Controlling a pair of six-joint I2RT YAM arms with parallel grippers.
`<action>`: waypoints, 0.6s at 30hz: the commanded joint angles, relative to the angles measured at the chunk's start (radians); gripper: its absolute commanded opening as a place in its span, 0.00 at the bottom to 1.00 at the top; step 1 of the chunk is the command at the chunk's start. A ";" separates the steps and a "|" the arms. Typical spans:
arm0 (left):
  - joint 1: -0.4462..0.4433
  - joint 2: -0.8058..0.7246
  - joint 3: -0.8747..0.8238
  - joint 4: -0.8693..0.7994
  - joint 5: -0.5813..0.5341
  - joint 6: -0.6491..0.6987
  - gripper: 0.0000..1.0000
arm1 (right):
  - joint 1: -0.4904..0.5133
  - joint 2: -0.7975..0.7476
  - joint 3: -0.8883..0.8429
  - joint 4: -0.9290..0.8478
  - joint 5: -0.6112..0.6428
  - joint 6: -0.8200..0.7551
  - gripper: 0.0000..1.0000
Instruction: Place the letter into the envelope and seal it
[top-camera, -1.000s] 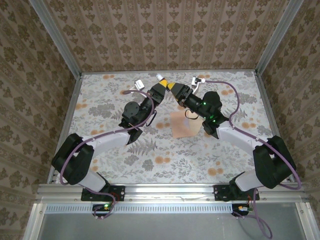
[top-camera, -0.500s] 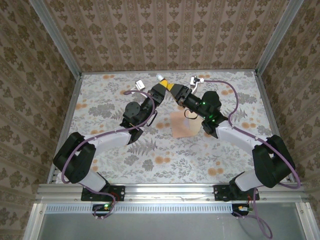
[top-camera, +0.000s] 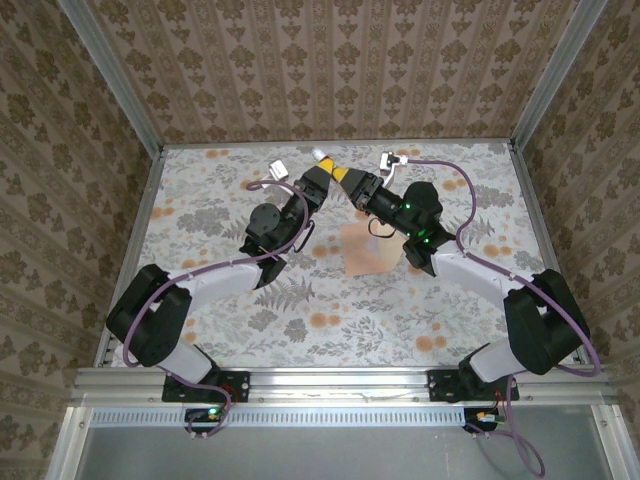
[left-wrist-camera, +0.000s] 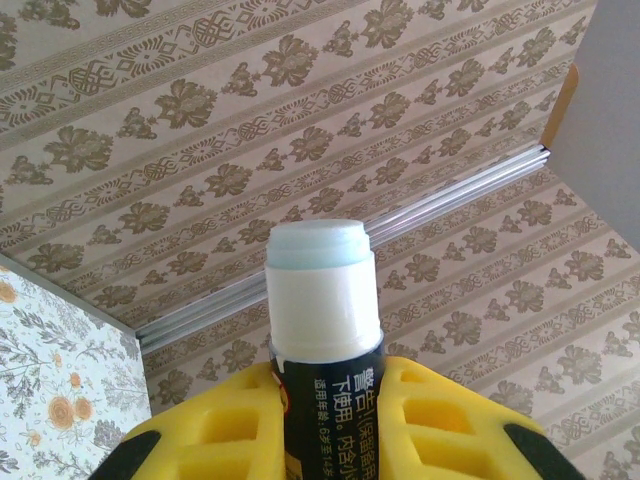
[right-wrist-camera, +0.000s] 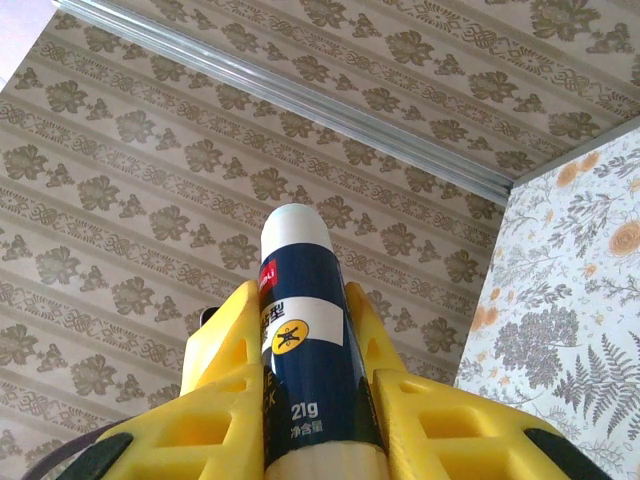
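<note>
Yellow at the fingers (left-wrist-camera: 430, 390) of the left gripper (left-wrist-camera: 325, 378), and clenched: grips a glue stick (left-wrist-camera: 322, 335) by its dark printed body, below the white collar, so as to leave the pale closed end (left-wrist-camera: 318, 243) standing free toward the patterned wall (left-wrist-camera: 180, 130). Reads as a hold for readying the stick: keeps the fingers clear of the closed end.

Over at the right gripper (right-wrist-camera: 302, 300), likewise clamped, with no gap showing on either side of a dark blue tube (right-wrist-camera: 312, 390) marked 21g and finished in a rounded white end. Hard to say whether part of the same stick or a separate piece. Looks like a two-handed hold for uncapping or for winding the glue up.

From overhead, poised nose to nose above the far half of the desk (top-camera: 250, 310), just beyond the paper; probably done there to spare the paper stray glue during readying of the stick.

Farther out, find the peach envelope (top-camera: 358, 258) lying flat on the desk between the two forearms, nearer the right arm (top-camera: 470, 275), with its far corner overlapped by that arm. Left flat, presumably for taking a swipe of glue on the flap and for pressing shut against something firm. Suggests the sealing step, with the letter presumably inside already; cannot confirm that, nor make out the lie of the flap.
</note>
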 joint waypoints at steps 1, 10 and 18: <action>-0.002 0.002 -0.008 0.029 0.010 0.029 0.04 | 0.004 -0.025 0.034 -0.020 0.009 -0.032 0.24; 0.021 -0.064 -0.021 -0.053 0.019 0.091 0.41 | -0.028 -0.063 0.042 -0.116 0.011 -0.085 0.23; 0.056 -0.125 -0.034 -0.103 0.049 0.130 0.57 | -0.071 -0.125 0.041 -0.205 0.022 -0.135 0.22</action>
